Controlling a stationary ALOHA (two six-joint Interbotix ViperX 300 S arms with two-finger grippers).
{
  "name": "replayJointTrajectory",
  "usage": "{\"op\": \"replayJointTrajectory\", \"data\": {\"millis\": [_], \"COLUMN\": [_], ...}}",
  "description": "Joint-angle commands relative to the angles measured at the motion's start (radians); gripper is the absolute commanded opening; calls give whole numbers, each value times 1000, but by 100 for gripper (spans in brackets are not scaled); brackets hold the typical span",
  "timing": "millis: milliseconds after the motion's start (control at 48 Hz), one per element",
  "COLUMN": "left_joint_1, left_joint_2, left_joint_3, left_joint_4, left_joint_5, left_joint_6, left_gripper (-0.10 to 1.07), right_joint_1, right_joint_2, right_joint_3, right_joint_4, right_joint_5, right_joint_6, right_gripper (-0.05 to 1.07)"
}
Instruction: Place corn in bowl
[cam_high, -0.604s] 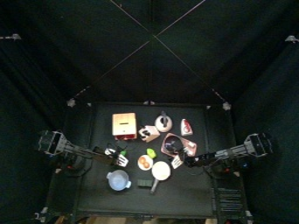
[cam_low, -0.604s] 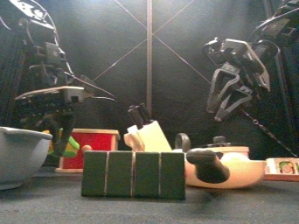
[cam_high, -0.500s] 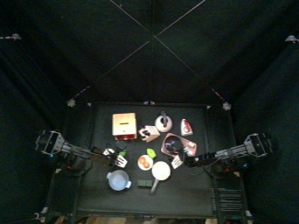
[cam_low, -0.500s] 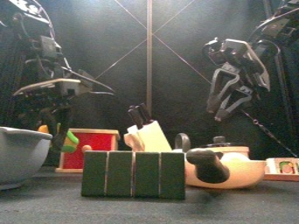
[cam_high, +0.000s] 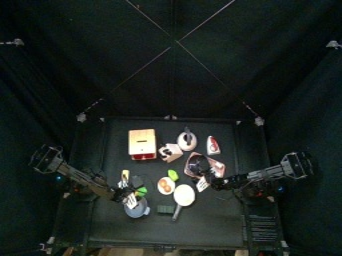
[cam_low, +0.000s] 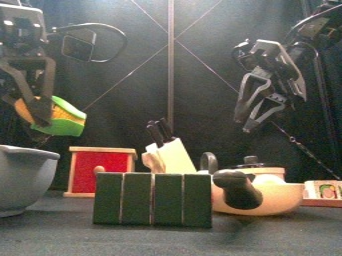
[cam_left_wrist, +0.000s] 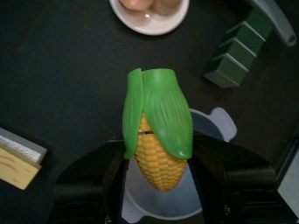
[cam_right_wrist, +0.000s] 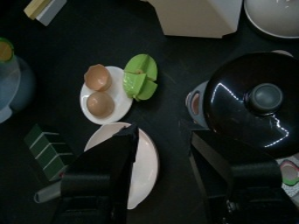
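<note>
My left gripper (cam_left_wrist: 158, 171) is shut on the corn (cam_left_wrist: 159, 131), a yellow cob with a green husk. It holds the corn in the air over the grey-blue bowl (cam_left_wrist: 223, 127), whose rim shows under the cob. In the front view the corn (cam_low: 58, 117) hangs in the left gripper (cam_low: 32, 100), well above the bowl (cam_low: 19, 176) at the left. In the top view the bowl (cam_high: 136, 207) sits near the table's front. My right gripper (cam_right_wrist: 163, 140) is open and empty, above a white frying pan.
A white plate with brown food (cam_right_wrist: 98, 92) and a green piece (cam_right_wrist: 142, 74) lie near a black pot lid (cam_right_wrist: 260, 96). A row of dark green blocks (cam_low: 152, 198) stands at the front. A red box (cam_low: 100, 168) stands behind it.
My left gripper has lifted the corn higher and carried it toward the table's front, over the bowl. The right arm has hardly moved.
</note>
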Motion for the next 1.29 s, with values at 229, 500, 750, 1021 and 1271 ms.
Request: {"op": "replayJointTrajectory", "data": {"millis": [229,500,750,1021,1271], "left_joint_1": [-97,-94,-94,-57,-49], "left_joint_2": [-9,-8,-8,-8,-12], "left_joint_3": [41,94,98,89,87], "left_joint_4": [-34,-49,-86,-172,-196], "left_joint_5": [-107,-127,-129,-129,-172], "left_joint_6": [5,2,0,0,0], "left_gripper": [71,72,75,89,91], "right_joint_1": [-8,-8,-8,-14,-15], "right_joint_2": [-14,-9,0,5,3], "right_joint_3": [-49,-51,-43,0,8], "right_joint_4": [31,40,34,34,34], "right_joint_5": [-3,-3,-3,-26,-35], "right_joint_6": [3,2,-5,-6,-6], "right_gripper": [80,80,80,80,80]}}
